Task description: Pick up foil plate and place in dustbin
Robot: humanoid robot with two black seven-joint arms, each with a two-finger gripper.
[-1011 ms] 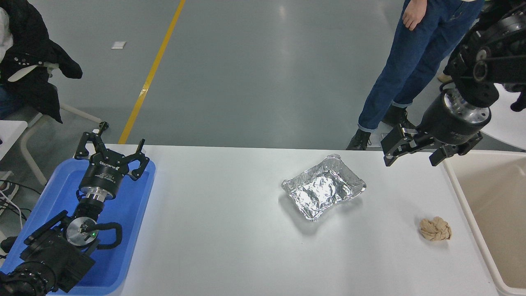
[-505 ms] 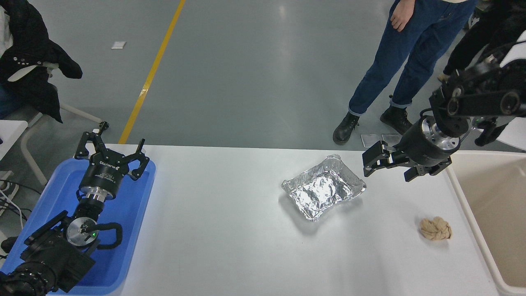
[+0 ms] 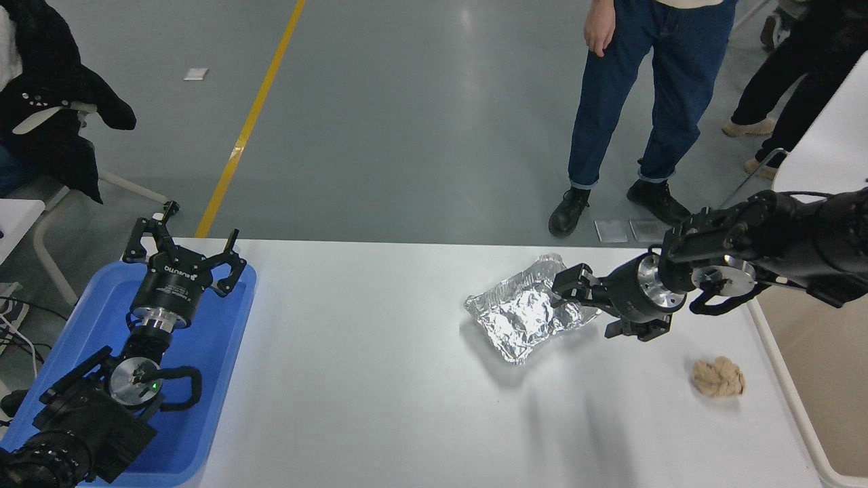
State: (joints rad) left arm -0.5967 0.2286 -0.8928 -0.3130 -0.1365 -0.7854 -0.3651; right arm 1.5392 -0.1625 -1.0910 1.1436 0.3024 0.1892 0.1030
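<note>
Resting parked over blue tray (image 3: 224, 379) far left of foil plate (image 3: 522, 318), left claw (image 3: 182, 254) spread wide. White worktop (image 3: 366, 379), grey floor beyond. Right claw (image 3: 566, 288) at plate's right rim, spread unclear. Paper ball (image 3: 718, 377), then dustbin (image 3: 824, 359), right.

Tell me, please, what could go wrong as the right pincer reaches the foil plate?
The foil plate is thin and crinkled, so the right pincer at its right rim may crush it or push it across the table. The paper ball lies between plate and dustbin, so a low carry might knock it.
</note>
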